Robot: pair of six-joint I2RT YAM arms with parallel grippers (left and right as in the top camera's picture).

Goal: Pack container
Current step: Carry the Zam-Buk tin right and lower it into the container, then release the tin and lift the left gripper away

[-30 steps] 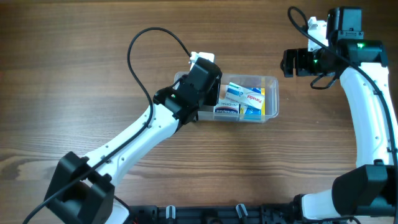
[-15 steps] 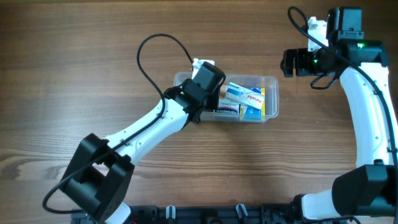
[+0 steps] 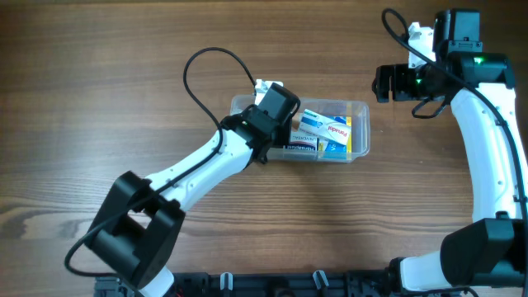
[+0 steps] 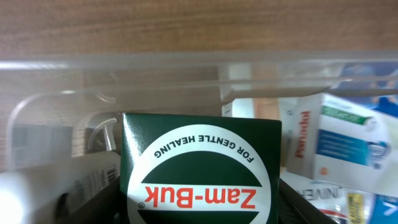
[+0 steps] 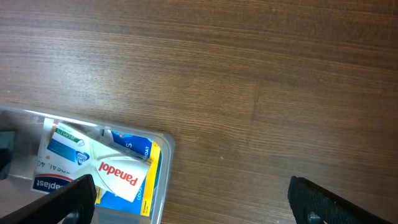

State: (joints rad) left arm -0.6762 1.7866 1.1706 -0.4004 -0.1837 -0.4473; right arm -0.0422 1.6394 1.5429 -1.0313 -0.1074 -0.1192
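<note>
From overhead, the left arm (image 3: 214, 161) has drawn its elbow in over the last second and lowered its wrist, over the left end of the container (image 3: 365, 132) at mid-worktop (image 3: 99, 82). The right arm (image 3: 487, 140) has not moved. I judge another item is being set in. The container's right half holds a Panadol box (image 3: 334, 128) and other small cartons.

In the left wrist view, the left jaws appear to pinch a green Zam-Buk box (image 4: 199, 174), low behind the container's clear wall (image 4: 186, 68), with cartons to its right.

In the right wrist view, the right jaws are spread and empty above bare worktop. The Panadol box (image 5: 118, 176) lies tilted on other cartons.
</note>
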